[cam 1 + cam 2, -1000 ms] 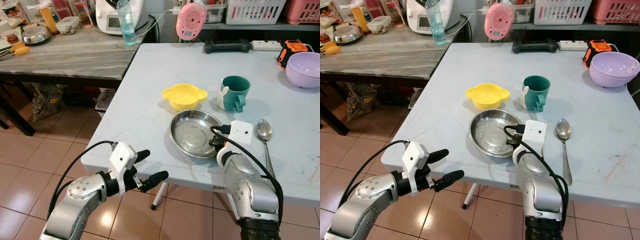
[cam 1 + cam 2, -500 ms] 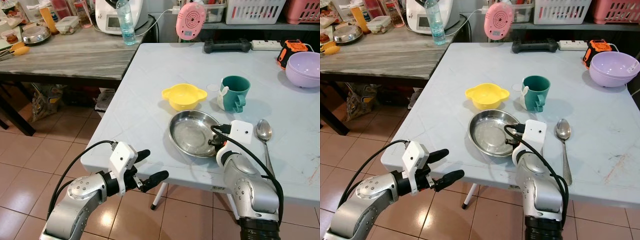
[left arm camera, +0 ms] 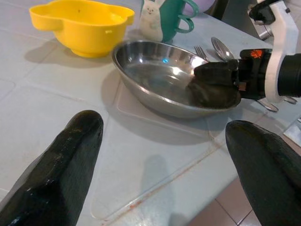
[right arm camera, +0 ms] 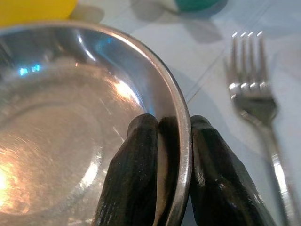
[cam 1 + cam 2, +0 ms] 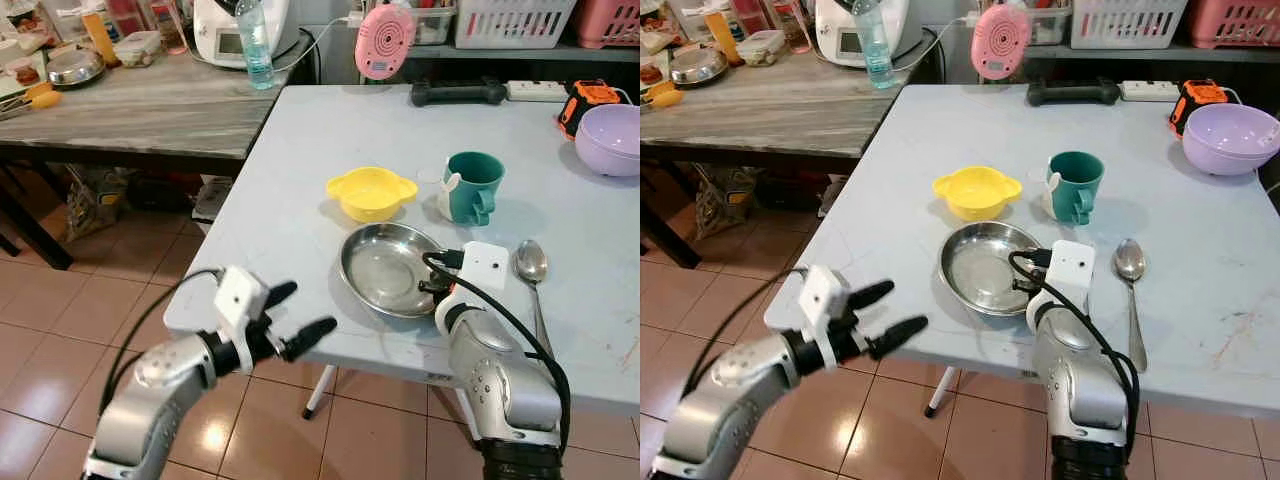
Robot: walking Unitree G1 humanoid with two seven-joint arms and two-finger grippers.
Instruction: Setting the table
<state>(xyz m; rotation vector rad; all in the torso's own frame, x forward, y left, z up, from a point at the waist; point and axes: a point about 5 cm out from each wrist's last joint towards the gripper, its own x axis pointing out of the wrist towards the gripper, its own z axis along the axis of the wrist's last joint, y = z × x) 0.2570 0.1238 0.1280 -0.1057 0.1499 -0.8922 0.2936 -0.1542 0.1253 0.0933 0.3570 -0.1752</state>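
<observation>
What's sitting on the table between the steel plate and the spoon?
A fork lies there, beside the steel plate whose rim the right claw pinches; the right wrist view shows it. In the left wrist view the fork sits just before the spoon.

A pale blue-grey table (image 5: 300, 200) is taking up the right and centre of the head views, its near corner pointing toward 7 o'clock over a floor of reddish-brown tiles (image 5: 60, 330) that is catching a glare of light. At 10 to 11 o'clock a grey wood-grain table on dark legs (image 5: 150, 110) is standing just beside it, carrying a clear water bottle (image 5: 253, 45), a white appliance (image 5: 225, 30) and assorted containers. Along the far edge, from 12 toward 2 o'clock, a pink round fan (image 5: 385, 40), a white basket (image 5: 515, 20) and a white power strip (image 5: 535, 90) are sitting against a dark shelf.
</observation>
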